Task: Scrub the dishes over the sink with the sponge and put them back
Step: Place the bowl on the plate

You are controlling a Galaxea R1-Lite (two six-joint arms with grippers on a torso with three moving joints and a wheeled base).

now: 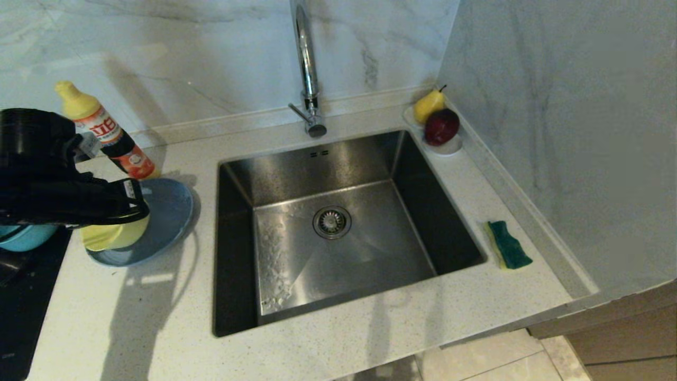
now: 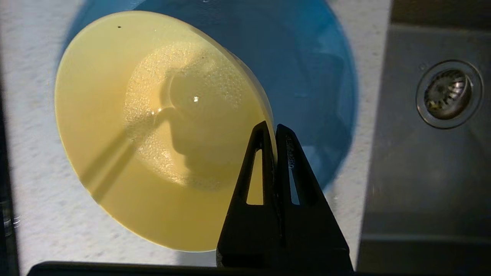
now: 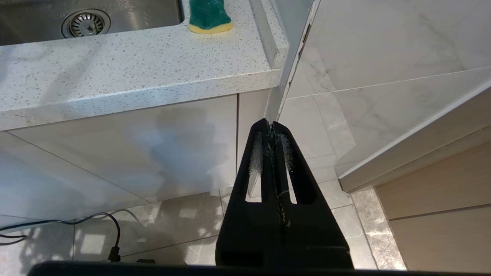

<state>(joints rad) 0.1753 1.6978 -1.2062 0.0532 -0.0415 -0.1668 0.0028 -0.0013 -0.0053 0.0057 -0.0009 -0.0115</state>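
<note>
One rim pinch: my left claw [image 2: 275, 128] is clenched on the yellow bowl [image 2: 153, 126], tilted above the plate [image 2: 318, 76], so I can carry it to the sink [image 1: 338, 222]; the sponge [image 1: 509, 244] waits on the surface opposite, right claw [image 3: 271, 124] clenched, empty.

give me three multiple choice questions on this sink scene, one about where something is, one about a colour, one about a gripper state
1. Where does the sponge lie?
A. in the sink
B. on the counter to the right of the sink
C. on the grey-blue plate

2. What colour is the bowl that the left gripper holds?
A. yellow
B. red
C. white

3. How do the right gripper's jaws stand?
A. wide open
B. shut on the sponge
C. shut on nothing

Answers:
1 B, it rests on the counter by the sink's right rim.
2 A, the jaws pinch the yellow bowl's rim.
3 C, the jaws meet, hanging below counter level.
</note>
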